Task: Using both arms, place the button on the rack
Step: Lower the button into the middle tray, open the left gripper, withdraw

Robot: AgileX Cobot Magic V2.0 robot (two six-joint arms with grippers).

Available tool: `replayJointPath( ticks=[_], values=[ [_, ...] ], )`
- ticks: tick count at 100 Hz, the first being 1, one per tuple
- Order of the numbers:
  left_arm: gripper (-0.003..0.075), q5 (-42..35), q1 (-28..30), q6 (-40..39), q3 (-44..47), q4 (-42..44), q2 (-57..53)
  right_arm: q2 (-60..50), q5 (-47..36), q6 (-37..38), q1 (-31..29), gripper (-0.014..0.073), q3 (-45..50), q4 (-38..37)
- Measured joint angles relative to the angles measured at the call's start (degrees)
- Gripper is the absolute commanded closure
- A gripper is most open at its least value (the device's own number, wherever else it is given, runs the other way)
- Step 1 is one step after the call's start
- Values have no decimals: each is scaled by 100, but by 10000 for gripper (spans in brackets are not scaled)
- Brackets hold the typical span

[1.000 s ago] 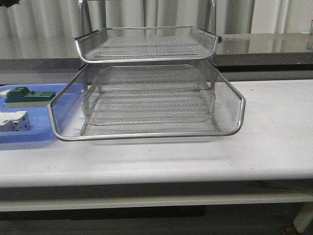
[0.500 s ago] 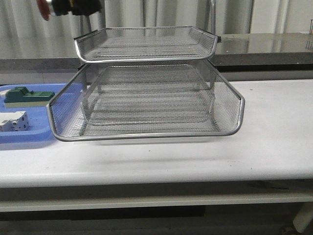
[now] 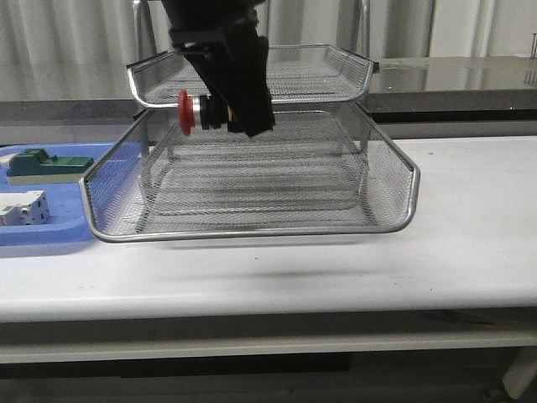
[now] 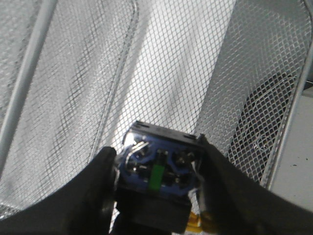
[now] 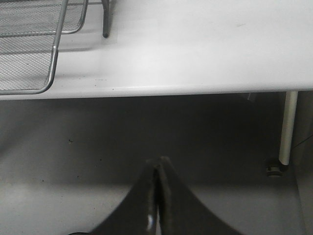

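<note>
The rack point(image 3: 252, 176) stands on the white bench point(image 3: 470, 243), whose right half lies bare, while a blue tray point(image 3: 50, 235) sits just beside the rack's left rim. The left tool point(image 3: 225, 109) is clamped on the button point(image 3: 197, 112), held sideways above the lower tier with its red cap pointing left. The right tool point(image 5: 155, 196) hangs off the bench's front edge, its fingers pressed together on nothing

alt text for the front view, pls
The left end effector holds the red-capped button sideways above the wire rack's lower tray. A blue tray with two blocks sits at left.
</note>
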Motion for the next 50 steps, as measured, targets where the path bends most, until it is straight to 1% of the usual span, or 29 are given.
replayJointPath(
  ticks=[20,29,34,41,50],
  values=[
    [715,-122,-79,0,10,-12,166,0,0,0,0,662,0,0],
    [695,-146,-79,0,10,-33,180,0,0,0,0,662,0,0],
    [661,-146,-79,0,10,-33,180,0,0,0,0,662,0,0],
    [589,-150,-79,0,10,-33,180,0,0,0,0,662,0,0],
    [470,-150,-79,0,10,-33,180,0,0,0,0,662,0,0]
  ],
)
